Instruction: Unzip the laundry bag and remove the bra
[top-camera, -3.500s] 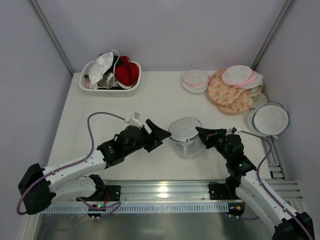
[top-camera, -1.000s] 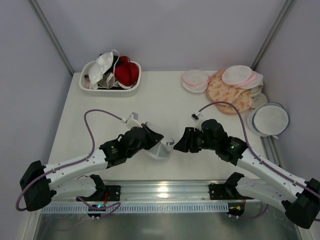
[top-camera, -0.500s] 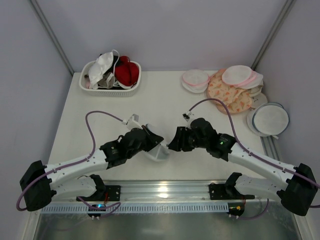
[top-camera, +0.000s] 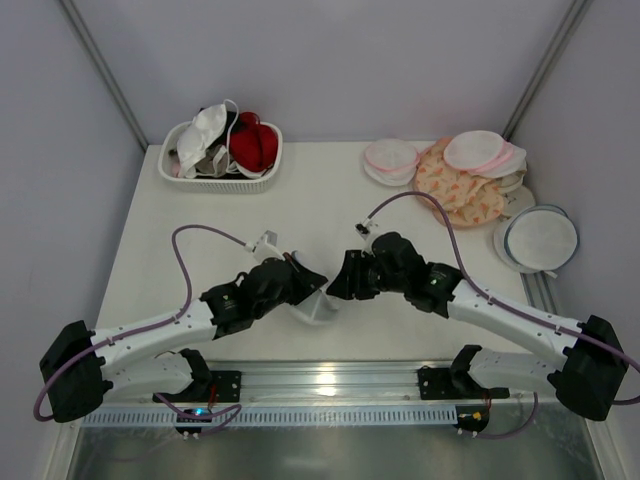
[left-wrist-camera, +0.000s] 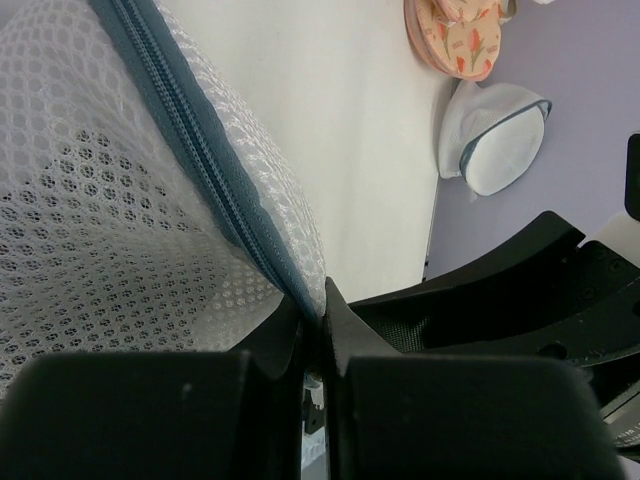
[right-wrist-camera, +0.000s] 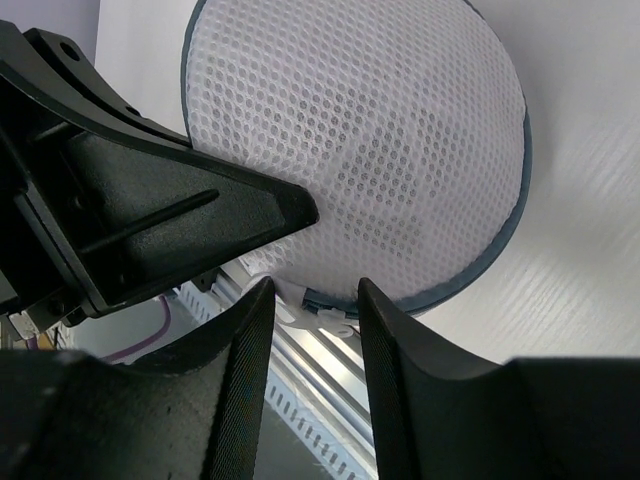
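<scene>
- White table (top-camera: 330, 200) is enclosed by plain grey walls; both arms are seen reaching inward and meeting near its front middle.
- The bag (top-camera: 318, 306) is located there, between the two grippers and well apart from everything else on the table.
- The left gripper (left-wrist-camera: 315, 335) is clamped on the bag's grey-blue zip rim (left-wrist-camera: 200, 170), with the jaws pressed together over the edge of the mesh.
- The zip is seen closed along the stretch shown in the left wrist view.
- The right gripper (right-wrist-camera: 312, 300) is released, its fingers (right-wrist-camera: 245, 340) spread apart, with the lower rim of the bag just beyond the tips.
- A dim grey patch is noted through the mesh dome; what lies inside cannot be made out.
- A basket (top-camera: 220, 182) holding white and red garments is placed at the far left corner.
- Pink-rimmed rounds (top-camera: 390, 158) and patterned pads (top-camera: 455, 190) are heaped at the far right; a grey-rimmed disc (top-camera: 541, 238) lies at the right edge.
</scene>
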